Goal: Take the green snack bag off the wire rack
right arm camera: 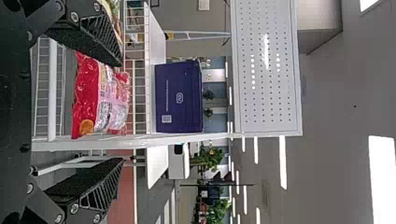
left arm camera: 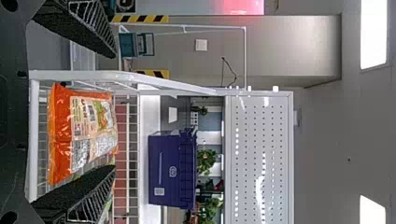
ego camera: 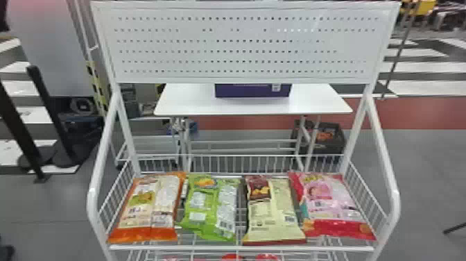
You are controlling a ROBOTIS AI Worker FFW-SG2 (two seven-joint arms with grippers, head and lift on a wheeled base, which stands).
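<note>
The green snack bag point(ego camera: 210, 208) lies on the wire rack point(ego camera: 242, 248), just left of the front edge's middle; left gripper point(left arm camera: 114, 111) and right gripper point(right arm camera: 123, 112) have fingers open, grasp and removal both undone.

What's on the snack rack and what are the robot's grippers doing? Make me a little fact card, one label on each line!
Rack: white wire rack
Bags in top basket: four
Order from left: orange bag, green snack bag, pale yellow bag, pink-and-red bag
Left gripper: open, empty
Right gripper: open, empty
Behind rack: dark blue box on a white table
Job: green one not taken yet
</note>
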